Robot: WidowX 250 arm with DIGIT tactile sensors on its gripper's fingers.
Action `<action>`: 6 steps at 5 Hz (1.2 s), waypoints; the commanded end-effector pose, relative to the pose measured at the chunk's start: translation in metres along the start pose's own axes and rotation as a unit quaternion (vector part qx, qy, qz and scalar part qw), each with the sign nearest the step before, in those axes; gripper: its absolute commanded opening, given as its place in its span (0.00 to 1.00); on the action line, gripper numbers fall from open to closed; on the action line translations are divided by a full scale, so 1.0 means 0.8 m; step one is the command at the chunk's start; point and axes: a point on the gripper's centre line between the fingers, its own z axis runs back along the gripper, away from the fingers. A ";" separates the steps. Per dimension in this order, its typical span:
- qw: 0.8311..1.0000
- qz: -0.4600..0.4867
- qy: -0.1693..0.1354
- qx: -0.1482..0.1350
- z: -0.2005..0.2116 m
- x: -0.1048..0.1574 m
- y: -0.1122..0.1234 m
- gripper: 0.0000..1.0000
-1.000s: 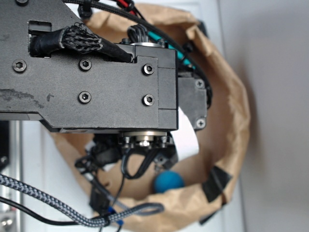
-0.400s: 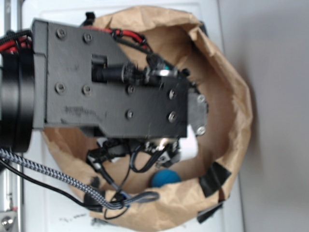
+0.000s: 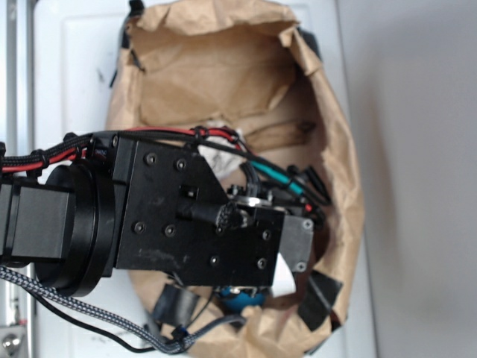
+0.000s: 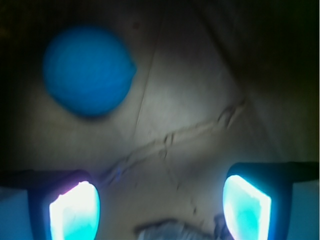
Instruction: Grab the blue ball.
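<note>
Blue ball (image 4: 87, 70): on paper bag (image 3: 216, 82) floor, upper left in wrist view, ahead of left finger (image 4: 75, 210), outside gap.
Gripper (image 4: 160, 207): wide open, empty.
Risk: closing now grabs nothing; left finger may knock ball aside; wrinkled paper may snag.
Change: arm lower in exterior view, ball nearly hidden.

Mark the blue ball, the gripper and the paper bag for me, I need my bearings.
blue ball (image 4: 87, 70): wrist view, centre of its face, upper left.
gripper (image 4: 160, 205): wrist view, midway between the two lit fingertips; jaws apart, ball not between them.
paper bag (image 3: 201, 82): exterior view, bare inner wall near the top.
</note>
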 end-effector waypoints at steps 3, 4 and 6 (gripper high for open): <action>0.992 -0.008 -0.102 -0.068 0.064 -0.040 0.066 1.00; 0.990 -0.033 -0.114 -0.073 0.053 -0.051 0.058 1.00; 0.990 -0.095 -0.098 -0.047 0.025 -0.025 -0.002 1.00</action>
